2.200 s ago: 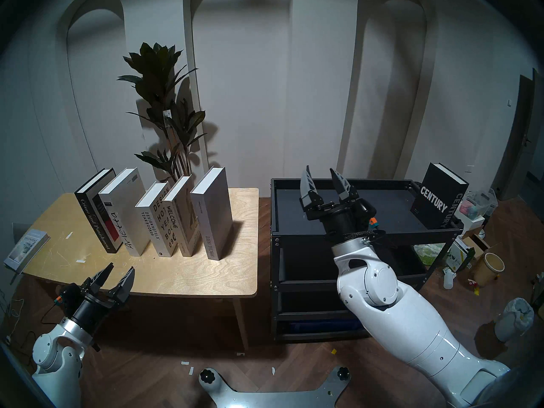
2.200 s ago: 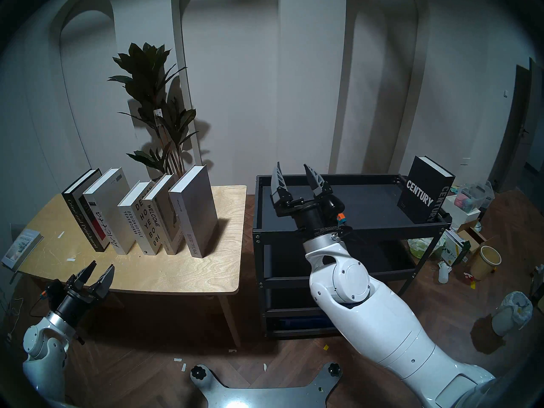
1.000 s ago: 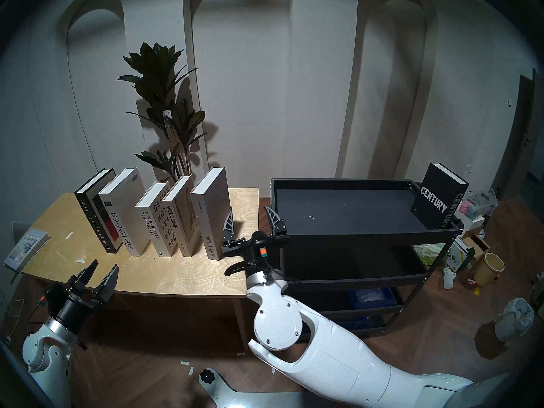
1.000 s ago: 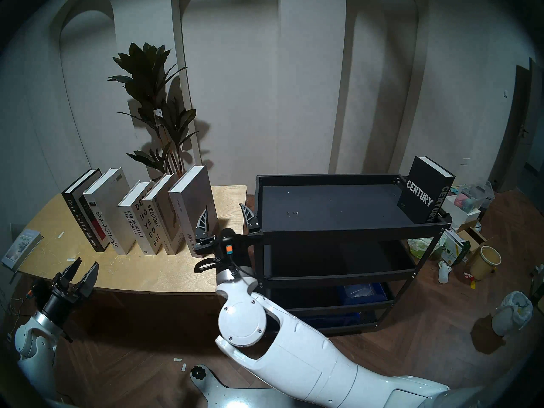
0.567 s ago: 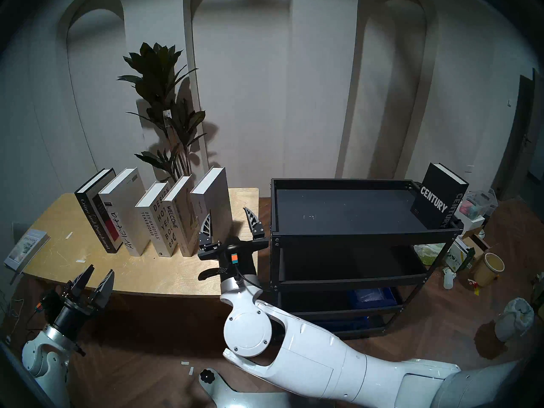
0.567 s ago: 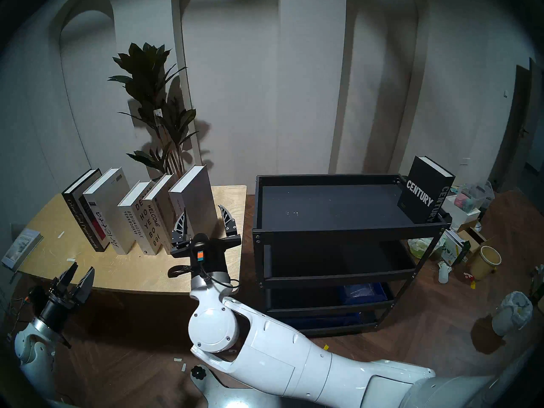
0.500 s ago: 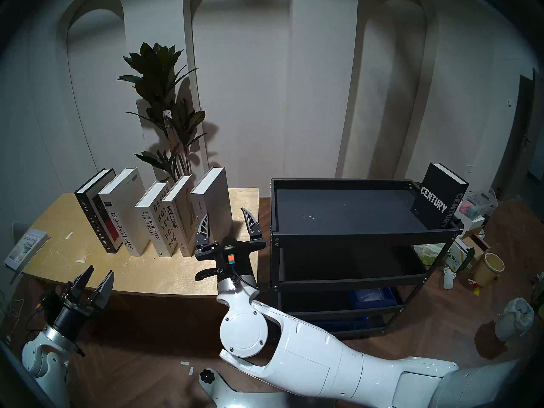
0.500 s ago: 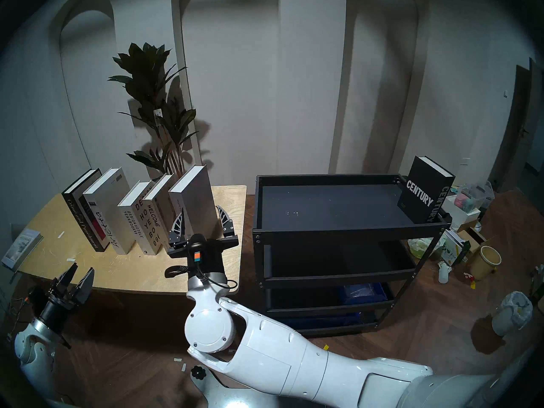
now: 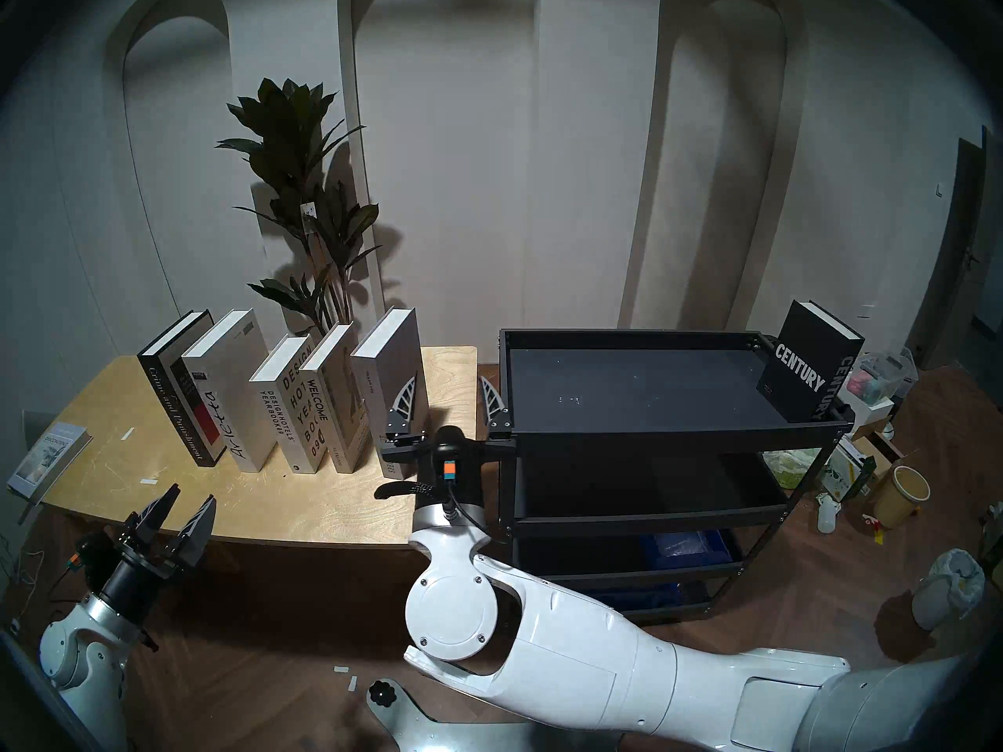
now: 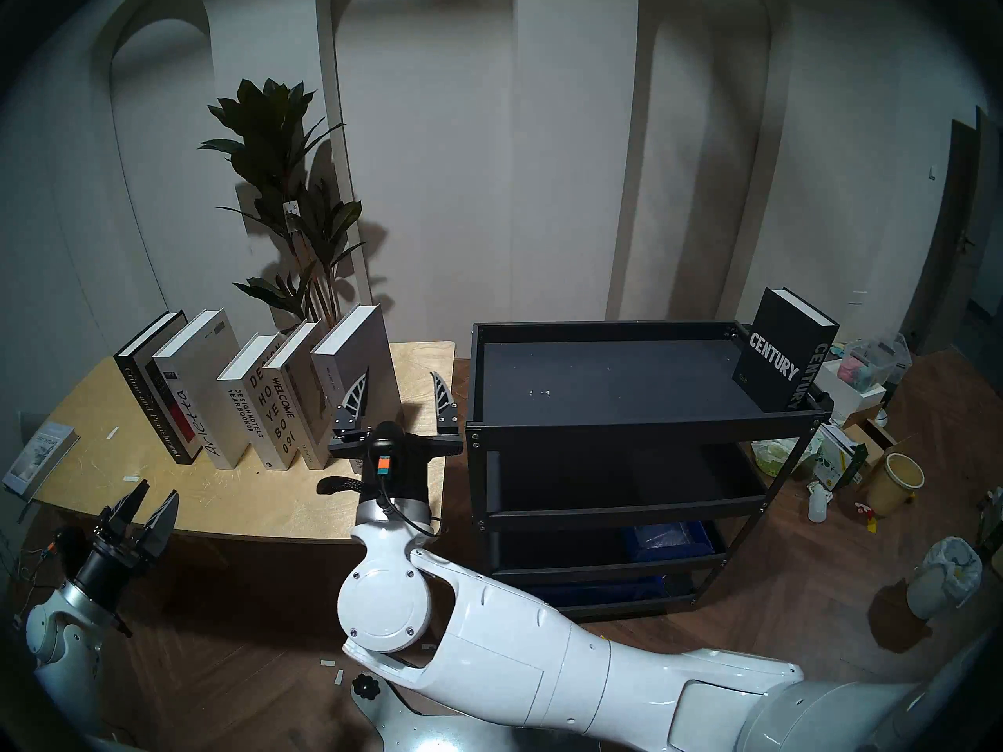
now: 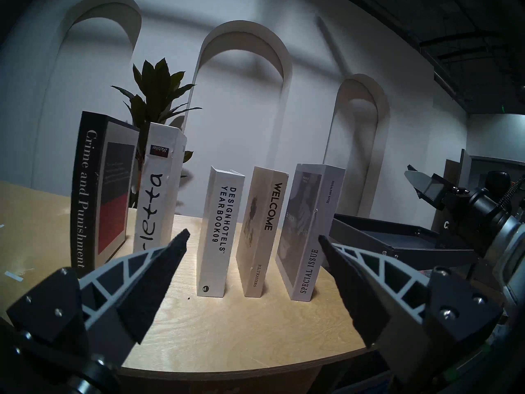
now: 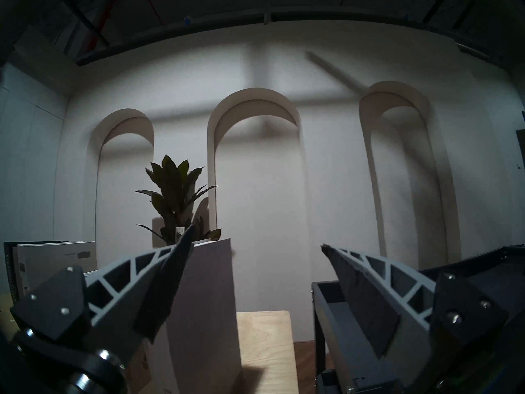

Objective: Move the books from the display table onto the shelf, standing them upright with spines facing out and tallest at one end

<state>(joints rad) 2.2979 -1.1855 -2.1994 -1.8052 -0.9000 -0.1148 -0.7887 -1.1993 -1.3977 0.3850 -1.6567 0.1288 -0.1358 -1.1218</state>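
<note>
Head stereo left shows the right gripper [image 9: 449, 388], jaws spread and empty, just right of the upright grey Special Issue hardcover [image 9: 392, 377] on the light plywood table [image 9: 304, 504], left gripper [image 9: 191, 496] likewise released.

Spines read Crime and Punishment [image 11: 82, 197], Welcome [image 11: 277, 205], Special Issue [image 11: 308, 271] (grey), Century [image 9: 800, 374]

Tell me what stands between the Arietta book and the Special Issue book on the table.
Two upright books: Designhotels Yearbook, next to Arietta, then Welcome, next to Special Issue. The left wrist view shows both spines plainly.
</note>
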